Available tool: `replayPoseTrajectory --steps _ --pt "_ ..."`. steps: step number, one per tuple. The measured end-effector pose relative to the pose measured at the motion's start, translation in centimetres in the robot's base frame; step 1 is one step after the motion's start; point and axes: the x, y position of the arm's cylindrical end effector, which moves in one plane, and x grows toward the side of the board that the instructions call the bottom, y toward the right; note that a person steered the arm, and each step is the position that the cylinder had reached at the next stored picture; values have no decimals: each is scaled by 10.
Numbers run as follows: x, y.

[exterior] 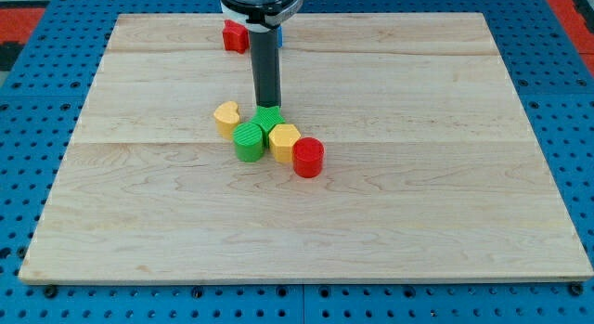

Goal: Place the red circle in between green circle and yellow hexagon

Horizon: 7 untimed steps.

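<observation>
— Well, where's the red circle [308, 157] sitting?

— At the four o'clock end of the little cluster near the middle of the bench [418, 222]. It touches the yellow hexagon [283, 141], which lies at its ten o'clock.

— And the green circle [248, 141]?

— Just at nine o'clock of the yellow hexagon, a narrow gap from it. So the hexagon is between the two circles, and the red one is on the outside.

— What else is in the cluster?

— A second green block [269, 118], shape hard to tell, at eleven o'clock of the hexagon, and a yellow heart [226, 118] at ten o'clock of the green circle.

— The rod?

— It stands upright, my tip [268, 106] right at the twelve o'clock edge of that second green block. There is no gripper here, so nothing is grasped.

— Anything further off?

— A red block [234, 34] up at twelve o'clock near the bench's far edge, partly behind the arm; shape unclear.
</observation>
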Motion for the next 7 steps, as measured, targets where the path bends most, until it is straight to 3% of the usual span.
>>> replayPoseTrajectory --steps 2,3,4,5,6,7 --pt "-12 0" --pt "-7 61" --pt "44 153" --pt "95 156" --pt "98 91" --pt "86 71"
